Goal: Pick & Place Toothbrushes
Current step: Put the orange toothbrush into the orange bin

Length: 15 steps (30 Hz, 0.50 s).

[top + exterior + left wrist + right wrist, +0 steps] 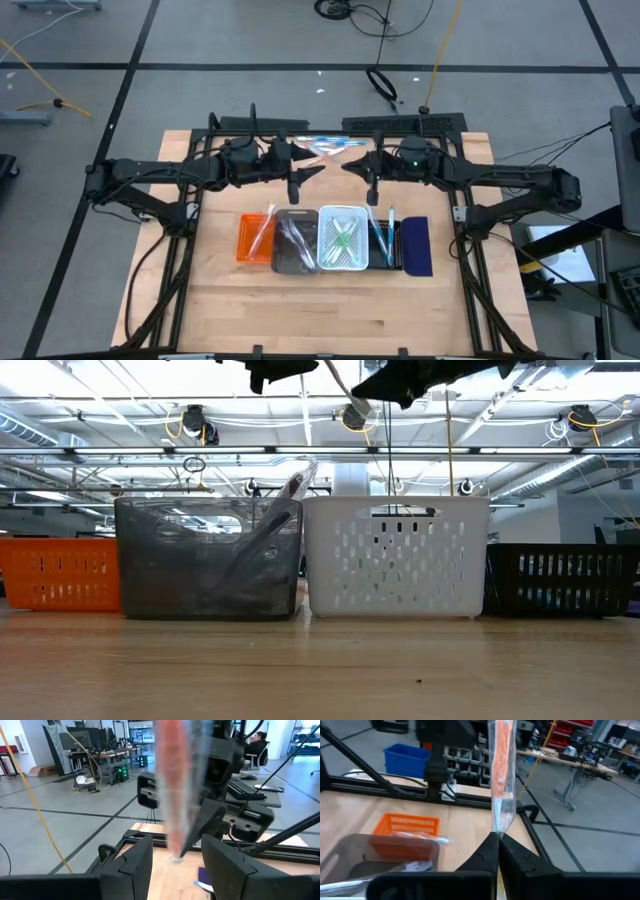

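Both grippers hang high over the bench (300, 320) in the high view, facing each other above the row of trays. Between the left gripper (312, 172) and the right gripper (350, 167) stretches a wrapped toothbrush (330, 155), so the step in hand looks like a transfer from one arm to the other.

From the low view, the grey tray (208, 558) and the white tray (397, 556) stand nearest, with the orange tray (58, 573) and the black tray (560, 579) at the ends. The arms show only as dark shapes overhead.

The left wrist view shows the left fingers (132, 865) standing apart, with the orange toothbrush in its clear wrapper passing between them; whether they touch it I cannot tell.

The right wrist view shows the right fingers (487, 855) pressed together, pinching the lower tip of the wrapper. Next, I judge, one gripper must let go and the other carry the toothbrush down into the matching tray.
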### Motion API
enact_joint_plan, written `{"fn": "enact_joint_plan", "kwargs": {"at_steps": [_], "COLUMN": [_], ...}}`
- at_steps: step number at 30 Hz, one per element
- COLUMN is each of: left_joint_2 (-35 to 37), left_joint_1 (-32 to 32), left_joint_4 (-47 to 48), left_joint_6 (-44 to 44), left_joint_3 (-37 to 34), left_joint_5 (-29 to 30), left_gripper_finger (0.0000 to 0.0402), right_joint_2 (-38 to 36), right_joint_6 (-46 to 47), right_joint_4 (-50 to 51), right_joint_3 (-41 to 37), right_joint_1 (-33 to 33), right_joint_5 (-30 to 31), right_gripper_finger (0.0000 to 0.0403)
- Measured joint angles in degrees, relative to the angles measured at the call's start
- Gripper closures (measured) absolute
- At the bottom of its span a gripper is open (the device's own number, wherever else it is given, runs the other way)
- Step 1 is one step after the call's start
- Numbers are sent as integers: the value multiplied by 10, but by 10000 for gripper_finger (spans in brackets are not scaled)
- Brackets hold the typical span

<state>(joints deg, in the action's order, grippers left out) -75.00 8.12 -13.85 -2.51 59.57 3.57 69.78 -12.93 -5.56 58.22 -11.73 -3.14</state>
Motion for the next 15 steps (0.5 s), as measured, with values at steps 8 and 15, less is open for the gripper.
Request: {"fn": "enact_joint_plan", "kwargs": {"at_steps": [8,15], "left_joint_2": [0,0], "left_joint_1": [0,-14], "left_joint_4": [-1,-39], "left_joint_6": [3,0], "left_joint_3": [0,0], "left_joint_5": [-5,-64], "left_gripper_finger": [231,231], "right_joint_2": [-7,-1], "right_joint_6": [-1,-3], "right_joint_4": [-8,-7], "right_joint_3": [0,0], "right_joint_1": [29,36], "right_joint_5": [1,3], "right_gripper_finger": [403,403]}}
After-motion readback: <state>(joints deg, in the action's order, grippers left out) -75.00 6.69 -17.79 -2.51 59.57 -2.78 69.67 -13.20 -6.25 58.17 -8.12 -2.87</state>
